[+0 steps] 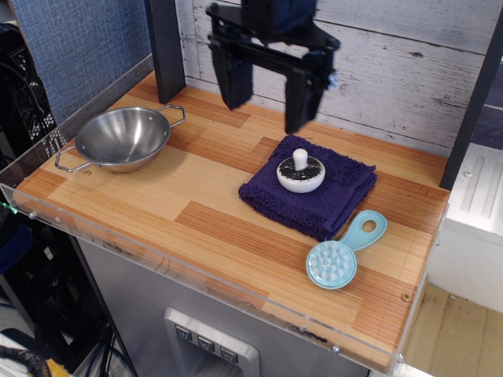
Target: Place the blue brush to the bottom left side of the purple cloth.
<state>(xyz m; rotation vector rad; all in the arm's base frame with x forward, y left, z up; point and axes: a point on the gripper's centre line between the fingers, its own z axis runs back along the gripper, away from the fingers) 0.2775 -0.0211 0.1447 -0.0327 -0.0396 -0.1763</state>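
The blue brush (340,253) lies bristles up on the wooden table near the front right, its handle pointing up-right, just off the purple cloth's front right edge. The purple cloth (343,192) lies folded at the right middle, with a white-knobbed round object (300,173) on top. My gripper (266,118) hangs open and empty above the table, behind and left of the cloth, well away from the brush.
A steel bowl with two handles (122,139) sits at the left. A dark post (164,47) stands at the back left. The table (196,216) has a clear plastic front lip and a drop at the right edge.
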